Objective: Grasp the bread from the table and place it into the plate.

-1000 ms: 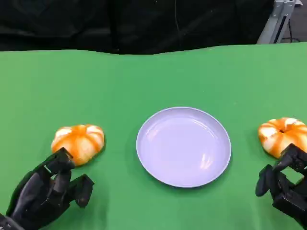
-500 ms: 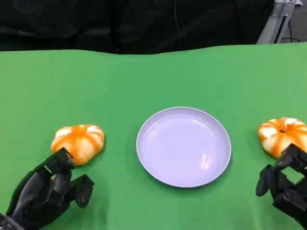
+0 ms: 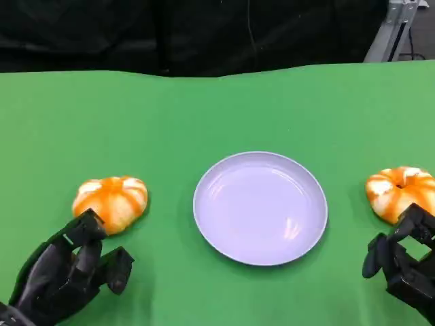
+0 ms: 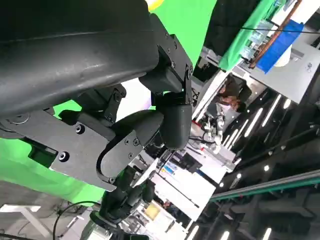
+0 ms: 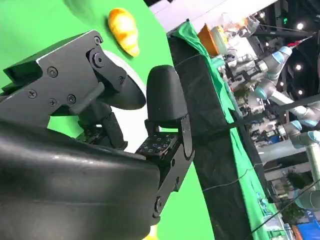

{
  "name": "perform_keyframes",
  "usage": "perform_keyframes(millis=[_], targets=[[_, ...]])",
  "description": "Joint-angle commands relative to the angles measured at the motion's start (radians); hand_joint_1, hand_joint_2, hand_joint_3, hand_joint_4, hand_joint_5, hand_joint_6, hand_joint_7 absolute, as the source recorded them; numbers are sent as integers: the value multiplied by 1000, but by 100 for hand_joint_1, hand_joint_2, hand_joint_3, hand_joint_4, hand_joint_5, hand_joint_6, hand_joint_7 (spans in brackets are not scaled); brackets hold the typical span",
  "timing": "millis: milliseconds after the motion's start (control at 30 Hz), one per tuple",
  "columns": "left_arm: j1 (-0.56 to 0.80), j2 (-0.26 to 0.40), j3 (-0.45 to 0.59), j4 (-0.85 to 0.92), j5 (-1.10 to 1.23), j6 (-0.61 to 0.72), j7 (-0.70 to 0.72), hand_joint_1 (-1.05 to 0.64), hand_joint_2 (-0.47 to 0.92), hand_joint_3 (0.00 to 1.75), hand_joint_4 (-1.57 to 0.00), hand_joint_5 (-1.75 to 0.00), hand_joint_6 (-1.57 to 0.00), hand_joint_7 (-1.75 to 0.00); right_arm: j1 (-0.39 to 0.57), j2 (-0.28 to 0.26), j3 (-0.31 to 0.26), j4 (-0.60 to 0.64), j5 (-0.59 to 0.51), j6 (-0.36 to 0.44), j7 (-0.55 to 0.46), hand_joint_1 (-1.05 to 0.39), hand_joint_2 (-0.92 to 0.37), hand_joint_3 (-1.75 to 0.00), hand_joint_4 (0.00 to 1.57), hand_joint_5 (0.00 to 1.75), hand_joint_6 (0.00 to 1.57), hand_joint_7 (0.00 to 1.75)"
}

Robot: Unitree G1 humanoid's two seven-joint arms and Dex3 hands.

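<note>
Two orange-and-white pumpkin-shaped bread rolls, one [image 3: 111, 201] left and one [image 3: 401, 193] right, are seen on the green table [image 3: 217, 109], flanking the empty lilac plate [image 3: 260, 207]. Neither is held: the left hand [image 3: 68, 272] and right hand [image 3: 401, 265] are nearly closed. Each roll should be enclosed fully before lifting.

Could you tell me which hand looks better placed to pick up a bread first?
It is close, but probably the left. The left hand sits just below the left bread, which lies in full view. The right hand is equally near the right bread, but that one lies at the picture's edge.
</note>
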Motion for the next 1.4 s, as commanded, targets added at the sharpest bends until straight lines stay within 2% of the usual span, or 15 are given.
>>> perform_keyframes(millis=[33,167,200,267,300,333,367,400,467,567,667,900,1033,1167,1400], targets=[[-5,21,3,0,4,5,-7,-16,70,74,-88,-175,-87,-158,-8,-18,-3,-8,5,-1,1,-7,-54,-120,84,175,76,155],[-4,11,6,-5,16,-19,23,-16,71,77,-87,-175,-89,-150,-11,-16,-3,-4,2,-2,-5,-7,-54,-120,84,175,76,155],[0,4,7,-16,22,-28,46,-14,61,95,-87,-175,-95,-138,-12,-15,-3,-3,2,-1,-6,-7,-54,-120,84,175,76,155],[7,-9,8,-31,37,-66,79,-12,53,110,-87,-175,-99,-131,-16,-14,-4,2,1,-2,-9,-7,-54,-120,84,175,76,155],[16,-22,2,-41,81,-143,121,-17,49,107,-74,-150,-86,-109,-20,-13,-5,9,1,-6,-6,-7,-53,-120,85,175,76,155],[23,-31,-2,-48,114,-201,154,-22,55,88,-73,-118,-89,-74,-23,-13,-5,15,2,-8,-4,-7,-53,-120,85,175,76,155],[28,-32,-17,-46,174,-305,179,-24,61,72,-75,-98,-96,-46,-28,-15,-7,22,5,-9,1,-7,-53,-120,85,175,76,155],[30,-30,-29,-40,215,-376,193,-37,74,42,-62,-73,-87,-19,-31,-16,-8,27,7,-10,5,-7,-53,-121,85,175,76,155],[26,-13,-60,-14,341,-564,256,-51,87,17,-51,-54,-76,-5,-39,-17,-12,34,14,-3,9,-7,-53,-121,85,175,77,156],[7,1,-77,44,437,-748,323,-64,92,12,-39,-42,-63,-1,-45,-16,-14,41,15,-1,9,-6,-49,-127,86,175,77,156],[-7,27,-100,94,552,-889,434,-71,92,19,-31,-35,-55,0,-47,-17,-14,45,12,-5,12,-6,-49,-128,86,175,78,157],[3,84,-152,47,853,-1004,769,-81,92,23,-25,-27,-47,0,-49,-19,-14,43,7,-3,6,-5,-49,-129,86,175,78,158],[-21,159,-197,-13,1155,-991,1052,-83,92,18,-28,-23,-48,-1,-54,-21,-16,55,6,-13,14,-5,-49,-129,87,175,77,158],[-72,241,-285,-41,1414,-888,1284,-84,92,9,-35,-17,-52,-1,-56,-19,-14,58,4,-15,14,-5,-49,-129,87,175,77,158],[-216,313,-470,57,1585,-672,1355,-87,91,2,-40,-7,-48,0,-59,-14,-12,60,2,-18,12,-5,-48,-129,87,175,78,158]])
